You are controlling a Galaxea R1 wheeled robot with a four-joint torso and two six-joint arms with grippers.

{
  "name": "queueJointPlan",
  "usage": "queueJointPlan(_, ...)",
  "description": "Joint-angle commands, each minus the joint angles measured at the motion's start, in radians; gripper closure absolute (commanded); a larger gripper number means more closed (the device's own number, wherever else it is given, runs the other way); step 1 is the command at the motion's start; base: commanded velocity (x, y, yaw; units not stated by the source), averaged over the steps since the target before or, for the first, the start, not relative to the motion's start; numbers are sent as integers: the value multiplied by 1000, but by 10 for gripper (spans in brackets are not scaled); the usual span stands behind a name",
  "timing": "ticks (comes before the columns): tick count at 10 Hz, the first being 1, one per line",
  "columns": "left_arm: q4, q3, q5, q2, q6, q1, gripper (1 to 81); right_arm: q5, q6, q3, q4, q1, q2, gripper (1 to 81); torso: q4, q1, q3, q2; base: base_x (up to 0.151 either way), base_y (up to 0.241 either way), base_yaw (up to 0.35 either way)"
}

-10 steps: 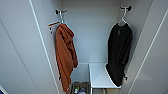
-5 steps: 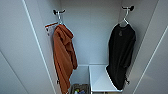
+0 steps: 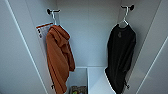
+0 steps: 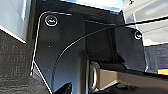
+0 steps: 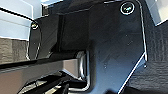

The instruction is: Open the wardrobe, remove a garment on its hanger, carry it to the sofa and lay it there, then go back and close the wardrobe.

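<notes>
The wardrobe [image 3: 87,37] stands open right in front of me in the head view, with its white inner walls and back panel showing. The garment [image 3: 121,55], a black short-sleeved top, hangs on the right on a white hanger [image 3: 124,20] from a dark hook [image 3: 130,7]. It hangs straight and nothing touches it. The open door panels flank the opening at the left [image 3: 15,62] and the right [image 3: 157,62].
A rust-orange hooded garment [image 3: 58,60] hangs on the left hook, with a paper tag [image 3: 43,28] behind it. Low inside is a white shelf block [image 3: 97,80], with small items [image 3: 78,89] on the wardrobe floor beside it. Dark wood-grain floor shows under the arms.
The head view has drawn slightly closer to the wardrobe's inside, so both garments look larger. They hang as before.
</notes>
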Motion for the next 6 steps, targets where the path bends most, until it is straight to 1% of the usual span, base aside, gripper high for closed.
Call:
queueJointPlan(1, 13, 7, 51, -3, 3, -35, 10, -58, -6, 5, -7, 34, -5, 10, 0, 0, 0, 0, 93, -75, 0)
queueJointPlan(3, 13, 7, 51, -3, 3, -35, 10, -59, -6, 4, -7, 36, -3, 10, 0, 0, 0, 0, 93, -61, 0)
queueJointPlan(6, 13, 7, 51, -5, 3, -35, 10, -61, -6, 4, -7, 36, -3, 10, 0, 0, 0, 0, 93, 0, 0)
